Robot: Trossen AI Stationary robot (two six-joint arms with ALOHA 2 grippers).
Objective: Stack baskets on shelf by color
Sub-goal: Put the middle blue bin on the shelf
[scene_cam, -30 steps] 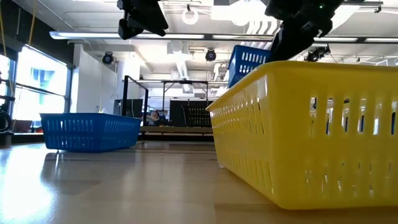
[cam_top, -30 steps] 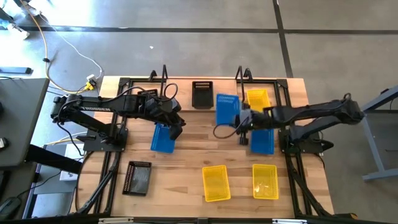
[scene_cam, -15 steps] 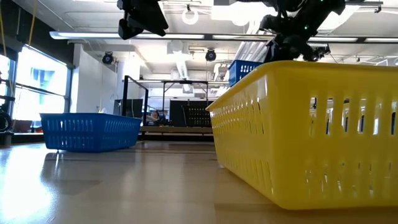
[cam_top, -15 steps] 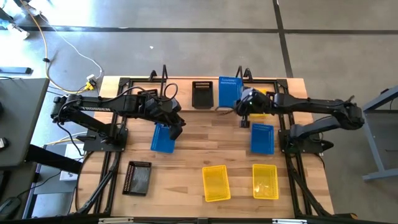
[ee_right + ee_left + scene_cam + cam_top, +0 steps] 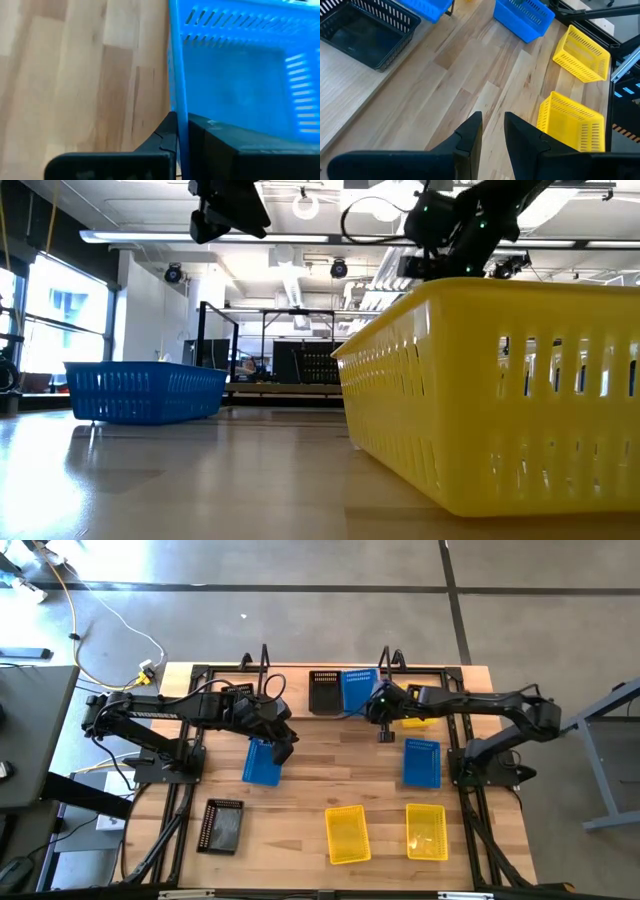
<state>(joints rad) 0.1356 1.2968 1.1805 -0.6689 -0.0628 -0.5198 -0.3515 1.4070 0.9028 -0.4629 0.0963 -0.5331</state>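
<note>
My right gripper (image 5: pixel 380 708) is shut on a blue basket (image 5: pixel 358 690) over the shelf (image 5: pixel 295 696) at the table's far edge, next to a black basket (image 5: pixel 325 690) that sits on the plank. A yellow basket (image 5: pixel 416 706) on the shelf is partly hidden behind the right arm. My left gripper (image 5: pixel 285 747) hovers above another blue basket (image 5: pixel 262 762), open by a narrow gap (image 5: pixel 492 129) and touching nothing. A third blue basket (image 5: pixel 421 762) rests on its bottom on the tabletop. My right gripper pinches the blue basket's side wall (image 5: pixel 176 85), the one facing the table's near edge. One finger (image 5: pixel 164 134) is outside it and the other (image 5: pixel 220 137) is inside. The fingers reach in from the right, slanting downward. Whether the basket's bottom rests on the shelf, I cannot tell.
Two yellow baskets (image 5: pixel 347 833) (image 5: pixel 425 831) and a black basket (image 5: pixel 222 825) lie near the table's near edge. The shelf's upright wire loops (image 5: pixel 262 660) (image 5: pixel 391 660) stand partway in from its ends. Bare wood lies in the table's middle (image 5: pixel 335 760).
My right gripper carried its blue basket toward the far edge and somewhat left, from above the table's middle to over the shelf beside the black basket. It came down too: in the low view the basket sank out of sight behind the yellow one.
</note>
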